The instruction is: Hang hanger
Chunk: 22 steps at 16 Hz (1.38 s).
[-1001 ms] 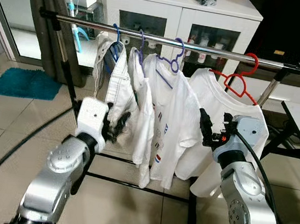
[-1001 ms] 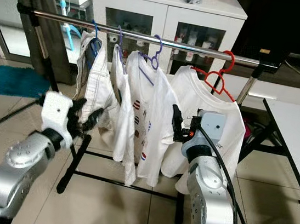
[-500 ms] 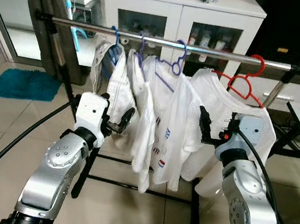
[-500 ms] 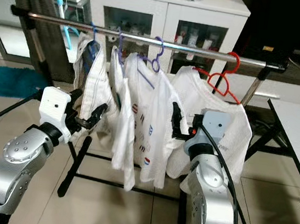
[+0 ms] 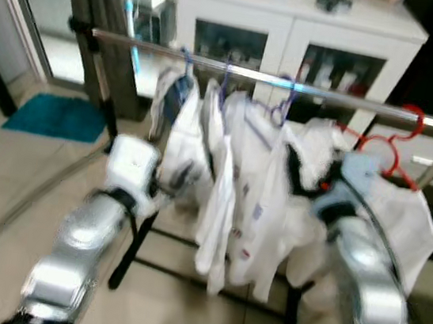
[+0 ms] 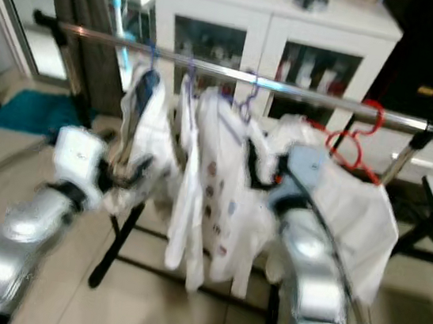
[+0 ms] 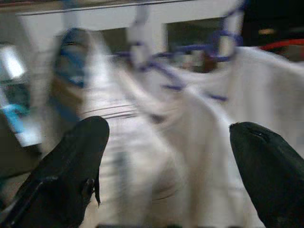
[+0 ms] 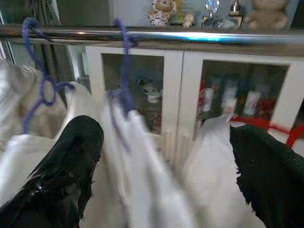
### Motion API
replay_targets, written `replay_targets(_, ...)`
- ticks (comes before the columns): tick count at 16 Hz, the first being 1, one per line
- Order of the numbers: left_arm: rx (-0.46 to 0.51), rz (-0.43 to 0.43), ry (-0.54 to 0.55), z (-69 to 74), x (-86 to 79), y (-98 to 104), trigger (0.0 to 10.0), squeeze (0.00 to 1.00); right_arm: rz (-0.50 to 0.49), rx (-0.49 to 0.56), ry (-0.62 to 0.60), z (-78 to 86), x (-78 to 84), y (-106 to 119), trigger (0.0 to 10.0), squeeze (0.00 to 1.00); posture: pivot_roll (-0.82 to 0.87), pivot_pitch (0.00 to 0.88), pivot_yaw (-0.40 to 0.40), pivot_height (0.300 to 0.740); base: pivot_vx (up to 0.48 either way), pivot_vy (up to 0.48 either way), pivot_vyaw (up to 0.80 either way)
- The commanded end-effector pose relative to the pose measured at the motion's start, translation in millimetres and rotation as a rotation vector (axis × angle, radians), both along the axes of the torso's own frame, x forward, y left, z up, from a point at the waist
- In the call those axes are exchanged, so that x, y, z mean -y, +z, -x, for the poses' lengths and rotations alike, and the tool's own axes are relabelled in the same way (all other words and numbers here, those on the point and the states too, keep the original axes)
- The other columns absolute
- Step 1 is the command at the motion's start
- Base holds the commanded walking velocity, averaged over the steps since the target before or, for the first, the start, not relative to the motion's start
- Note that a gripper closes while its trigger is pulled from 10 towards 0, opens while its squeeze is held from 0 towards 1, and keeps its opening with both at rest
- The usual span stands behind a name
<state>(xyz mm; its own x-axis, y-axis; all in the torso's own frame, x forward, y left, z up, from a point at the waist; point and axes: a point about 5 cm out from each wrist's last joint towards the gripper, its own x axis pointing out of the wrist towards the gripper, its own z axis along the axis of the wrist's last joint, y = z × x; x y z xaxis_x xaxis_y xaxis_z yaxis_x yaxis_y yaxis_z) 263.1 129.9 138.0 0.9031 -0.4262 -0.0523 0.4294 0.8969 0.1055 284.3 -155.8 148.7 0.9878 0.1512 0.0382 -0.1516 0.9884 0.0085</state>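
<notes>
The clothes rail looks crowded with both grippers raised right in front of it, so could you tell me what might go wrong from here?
1. The left gripper, open, is close to the white garments; a finger could snag the cloth and drag a purple hanger along the rail.
2. The right gripper, also open, faces the rail; swinging sideways might knock the red hanger off.
3. The head views are blurred, so judging distance is harder.

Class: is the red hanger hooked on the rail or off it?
On it. The red hanger has its hook looped over the metal rail, with a white shirt hanging from it.

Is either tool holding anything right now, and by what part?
Nothing is held: the left tool and right tool are both open in front of the hanging white shirts.
</notes>
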Motion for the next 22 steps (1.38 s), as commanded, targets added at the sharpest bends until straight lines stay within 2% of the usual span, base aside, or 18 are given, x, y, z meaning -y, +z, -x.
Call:
replay_targets(1,0.011,-0.028,0.006,-0.3,-5.7,4,10.0,1.00,-0.010,0.025,0.061,-3.0,-11.6,8,10.0,1.00,-0.03,0.000,-0.017,0.740,0.315,0.000,0.00)
replay_targets(4,-0.004,-0.030,-0.082,4.4,-0.1,3,10.0,0.97,0.029,0.023,0.147,-13.4,-16.2,16,10.0,1.00,-0.03,0.000,-0.024,0.740,0.000,0.000,0.00)
replay_targets(5,-0.007,-0.028,-0.130,6.5,3.8,4,10.0,0.96,0.016,0.016,0.198,-19.0,-17.0,20,10.0,0.16,-0.03,0.000,-0.030,0.740,0.000,0.000,0.00)
replay_targets(6,-0.010,-0.020,-0.197,10.6,9.1,5,10.0,0.95,0.020,-0.007,0.257,-25.6,-17.5,22,10.0,0.00,-0.02,0.000,-0.032,0.740,0.000,0.000,0.00)
replay_targets(8,-0.037,-0.019,-0.298,19.6,15.1,4,10.0,0.81,0.081,-0.052,0.303,-36.5,-16.0,21,10.0,0.00,-0.02,0.000,-0.035,0.740,0.000,0.000,0.00)
replay_targets(9,-0.065,-0.026,-0.350,25.2,16.2,3,10.0,0.70,0.115,-0.079,0.320,-44.0,-14.8,20,10.0,0.00,-0.01,0.000,-0.037,0.740,0.000,0.000,0.00)
replay_targets(10,-0.089,-0.033,-0.390,29.5,15.0,2,10.0,0.53,0.130,-0.122,0.318,-55.0,-12.1,19,10.0,0.00,-0.01,0.000,-0.039,0.740,0.000,0.000,0.00)
replay_targets(11,-0.087,-0.031,-0.384,28.1,12.9,2,10.0,0.33,0.116,-0.141,0.330,-62.3,-10.6,19,10.0,0.00,-0.01,0.000,-0.039,0.740,0.000,0.000,0.00)
replay_targets(14,-0.089,-0.029,-0.389,26.1,9.6,5,10.0,0.11,0.114,-0.174,0.335,-78.3,-5.8,19,10.0,0.00,-0.01,0.000,-0.034,0.740,0.000,0.000,0.00)
replay_targets(15,-0.092,-0.032,-0.394,25.6,8.2,5,10.0,0.00,0.110,-0.194,0.325,-86.0,-2.7,18,10.0,0.00,-0.01,0.000,-0.029,0.740,0.000,0.000,0.00)
replay_targets(18,-0.083,-0.035,-0.387,21.2,4.3,9,10.0,0.00,0.068,-0.247,0.227,-108.8,9.6,25,10.0,0.00,-0.01,0.000,-0.030,0.740,0.000,0.000,0.00)
replay_targets(22,-0.080,-0.040,-0.356,17.1,-2.2,10,10.0,0.00,0.086,-0.265,0.217,-116.6,12.2,31,10.0,0.00,0.00,0.000,-0.037,0.740,0.000,0.000,0.00)
